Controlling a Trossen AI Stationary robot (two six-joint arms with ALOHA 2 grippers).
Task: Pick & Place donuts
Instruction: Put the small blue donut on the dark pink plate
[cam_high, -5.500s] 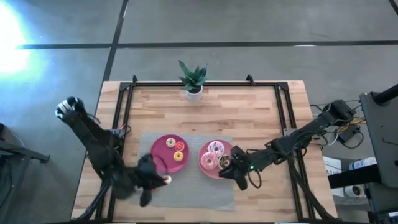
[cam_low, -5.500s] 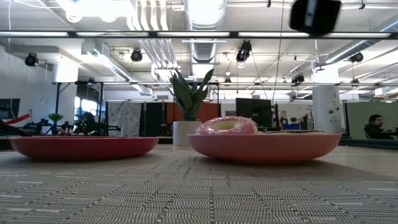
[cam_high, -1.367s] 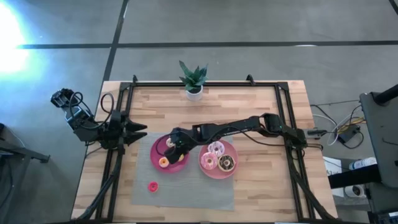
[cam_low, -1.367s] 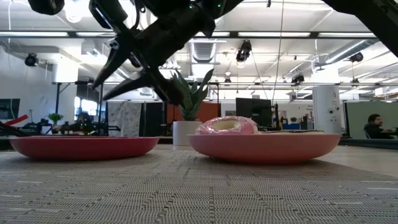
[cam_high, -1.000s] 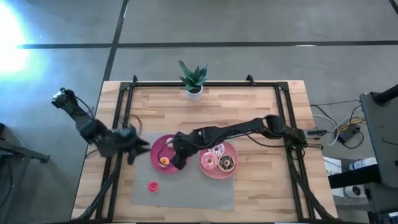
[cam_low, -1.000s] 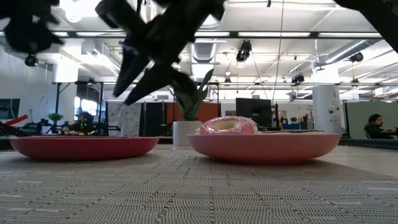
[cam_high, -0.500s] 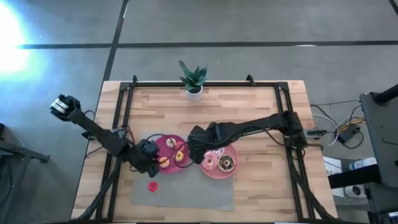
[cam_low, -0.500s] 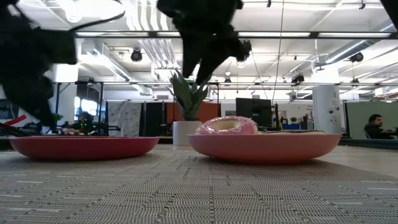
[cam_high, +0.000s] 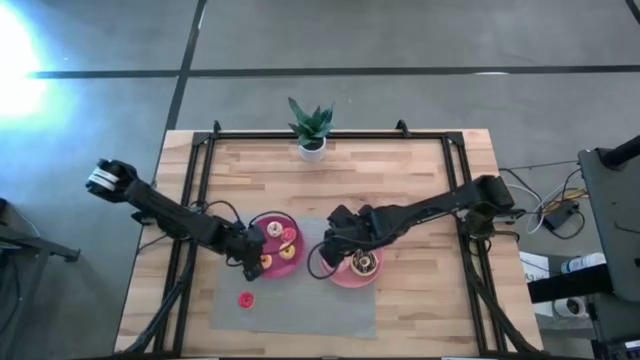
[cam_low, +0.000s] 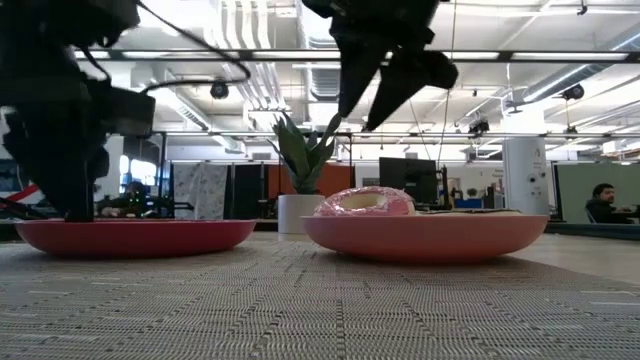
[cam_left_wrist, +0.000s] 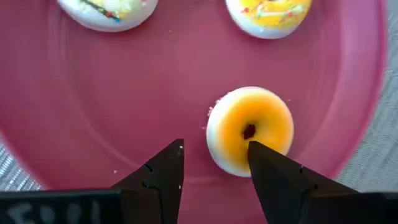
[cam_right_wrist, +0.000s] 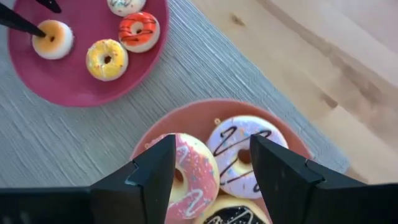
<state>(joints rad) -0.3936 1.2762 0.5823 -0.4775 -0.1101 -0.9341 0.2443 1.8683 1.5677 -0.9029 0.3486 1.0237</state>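
Observation:
The red plate (cam_high: 258, 232) holds several tiny donuts: an orange one (cam_left_wrist: 250, 127), a yellow one (cam_right_wrist: 107, 59), a red one (cam_right_wrist: 138, 31) and a white one (cam_left_wrist: 107, 11). My left gripper (cam_left_wrist: 214, 149) is open low over this plate, with one fingertip in front of the orange donut. The pink plate (cam_high: 368, 280) holds a pink sprinkled donut (cam_right_wrist: 189, 171), a pale pink donut (cam_right_wrist: 245, 152) and a chocolate donut (cam_high: 363, 263). My right gripper (cam_right_wrist: 211, 149) hangs open above the pink plate's left part and holds nothing. A tiny red donut (cam_high: 245, 298) lies on the grey mat. My left gripper comes slanting down from the table's left. One fingertip (cam_left_wrist: 255, 152) stands at the orange donut's near edge (cam_left_wrist: 233, 163), and the other is over the bare plate. I cannot tell whether the fingertip touches the donut, which lies flat on the plate.
Both plates sit on a grey woven mat (cam_high: 300, 310) on the wooden table. A potted plant (cam_high: 310, 125) stands at the far edge. A black frame rail (cam_high: 330, 135) runs around the tabletop.
My left gripper has come from the table's left edge toward the red plate, going down and tipping its fingers downward. My right gripper has left the red plate, risen and gone toward the table's right, and is now over the pink plate.

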